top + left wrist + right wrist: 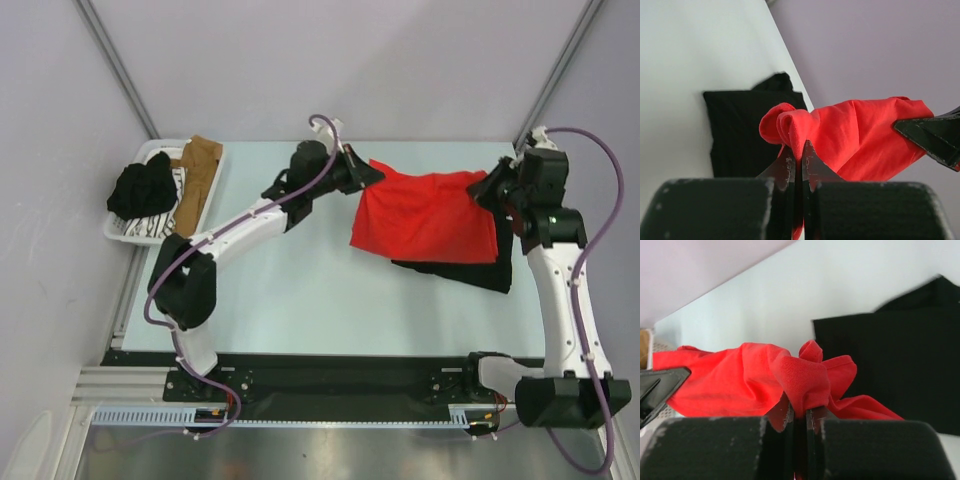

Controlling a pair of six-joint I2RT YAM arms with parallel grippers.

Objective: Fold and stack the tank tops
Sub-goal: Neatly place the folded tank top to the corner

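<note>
The red tank top [428,215] hangs stretched between my two grippers above the table's far right part. My left gripper [372,172] is shut on its left end; the bunched red cloth [840,135] is pinched between the fingers [812,165]. My right gripper [492,187] is shut on its right end; the red cloth [805,377] is pinched there too. A folded black tank top [470,272] lies flat on the table beneath the red one, and shows in the left wrist view [740,125] and the right wrist view [900,365].
A white basket [127,231] at the far left holds a black garment [143,188], a tan garment [196,175] and striped cloth. Walls close in the table at the back and sides.
</note>
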